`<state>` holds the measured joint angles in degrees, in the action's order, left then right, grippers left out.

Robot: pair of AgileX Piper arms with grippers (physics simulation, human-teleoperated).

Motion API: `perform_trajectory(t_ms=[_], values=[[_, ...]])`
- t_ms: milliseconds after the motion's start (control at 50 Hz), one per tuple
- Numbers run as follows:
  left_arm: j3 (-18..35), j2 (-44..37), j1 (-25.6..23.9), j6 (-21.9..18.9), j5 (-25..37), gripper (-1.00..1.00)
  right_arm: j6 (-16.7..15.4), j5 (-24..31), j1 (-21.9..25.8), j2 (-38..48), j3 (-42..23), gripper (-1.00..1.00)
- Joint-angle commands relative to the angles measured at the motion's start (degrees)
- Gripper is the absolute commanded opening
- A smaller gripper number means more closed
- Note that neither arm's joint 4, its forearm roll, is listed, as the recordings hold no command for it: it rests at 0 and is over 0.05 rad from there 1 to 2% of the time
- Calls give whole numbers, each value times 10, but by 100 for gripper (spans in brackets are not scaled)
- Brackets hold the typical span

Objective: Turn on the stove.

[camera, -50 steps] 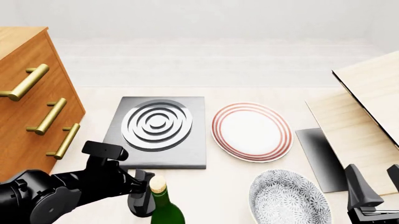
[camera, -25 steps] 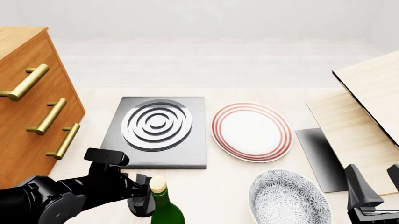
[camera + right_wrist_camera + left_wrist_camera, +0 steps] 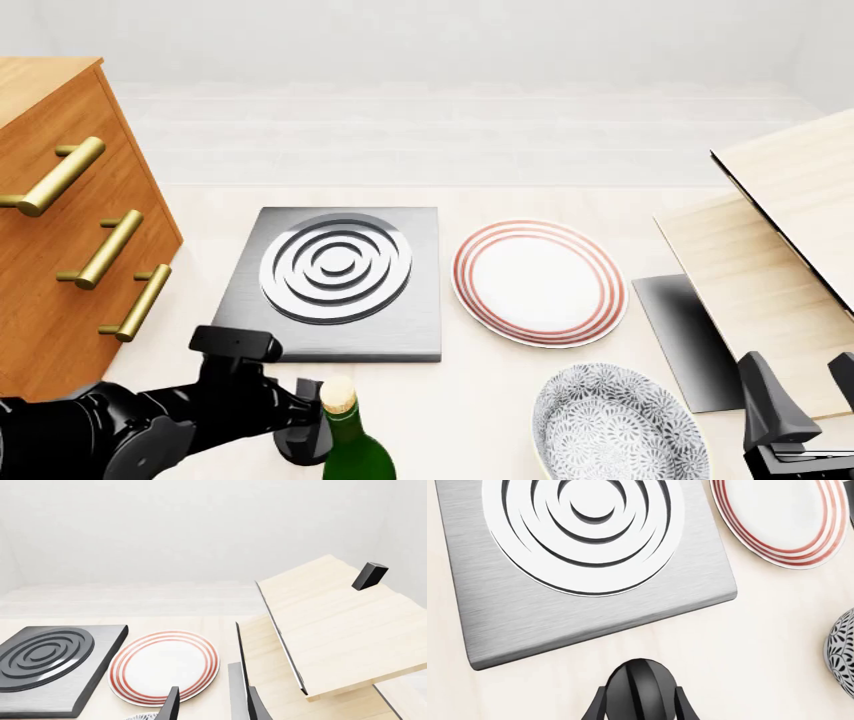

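Stove (image 3: 336,283) flat, square w/ table edge.

Your left gripper (image 3: 304,432) sits left of green bottle (image 3: 350,450), jaw gap unreadable. Right gripper (image 3: 798,405) cut by frame edge. Patterned plate (image 3: 617,425) cropped at bottom.

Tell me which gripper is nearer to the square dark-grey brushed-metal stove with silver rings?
Left. The left gripper sits just short of the stove's near edge; the right gripper is far off at the table's right side.
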<state>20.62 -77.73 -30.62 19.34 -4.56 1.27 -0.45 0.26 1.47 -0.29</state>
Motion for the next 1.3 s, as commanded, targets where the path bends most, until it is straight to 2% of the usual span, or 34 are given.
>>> perform_trajectory(t_ms=[20, 360, 560, 920, 1300], values=[[-6, -21, 3, 3, -20, 100, 0, 0, 0, 0, 0, 100], [-24, -56, 14, 10, -61, 100, 0, 0, 0, 0, 0, 100], [-33, -46, 27, 9, -60, 100, 0, 0, 0, 0, 0, 100], [-37, 14, 112, -31, -16, 100, 0, 0, 0, 0, 0, 100], [-38, 74, 175, -59, 28, 100, 0, 0, 0, 0, 0, 100]])
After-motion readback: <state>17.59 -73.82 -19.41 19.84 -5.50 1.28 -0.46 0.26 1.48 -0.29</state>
